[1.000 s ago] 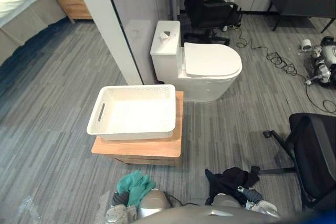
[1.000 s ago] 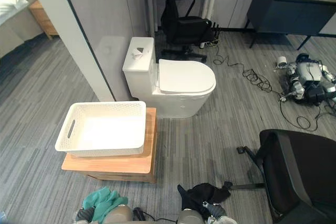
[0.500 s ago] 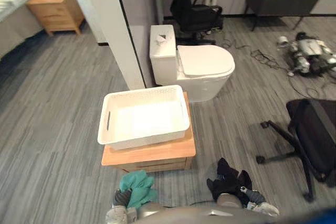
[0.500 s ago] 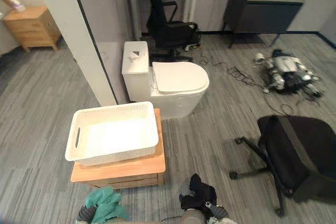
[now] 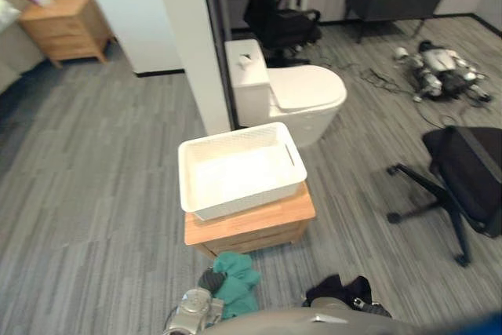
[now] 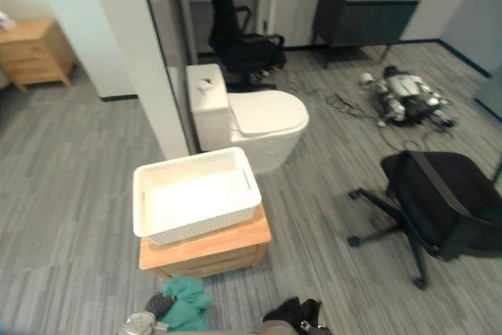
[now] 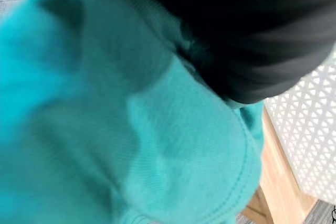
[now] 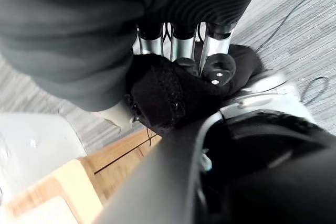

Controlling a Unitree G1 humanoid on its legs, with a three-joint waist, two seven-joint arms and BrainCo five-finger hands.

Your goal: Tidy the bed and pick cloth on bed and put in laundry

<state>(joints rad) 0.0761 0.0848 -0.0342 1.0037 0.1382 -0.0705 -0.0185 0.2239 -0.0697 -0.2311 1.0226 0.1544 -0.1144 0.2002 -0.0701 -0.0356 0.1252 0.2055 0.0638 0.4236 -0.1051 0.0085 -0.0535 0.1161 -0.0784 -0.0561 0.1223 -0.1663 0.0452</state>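
Note:
A white perforated laundry basket [image 5: 239, 170] stands on a low wooden stand [image 5: 255, 223] just ahead of me, with nothing visible inside. My left hand [image 5: 194, 313] sits low at the near edge, shut on a bunched teal cloth [image 5: 235, 282] that hangs short of the stand. In the left wrist view the teal cloth [image 7: 131, 129] covers the fingers, and the basket wall [image 7: 310, 145] shows beyond it. My right hand [image 8: 178, 43] is shut on a black cloth [image 8: 157, 95]. The black cloth [image 5: 339, 291] is held low to the right of the stand.
A white toilet [image 5: 294, 96] stands right behind the basket, beside a white partition wall [image 5: 192, 45]. A black office chair [image 5: 467, 174] is on the right and another [image 5: 274, 17] at the back. A wooden nightstand [image 5: 67, 29] is at the far left. Cables and a device [image 5: 443, 72] lie at the far right.
The camera has swung and shifted, so the basket and stand now sit nearer the middle. Both hands still hold their cloths low at the near edge.

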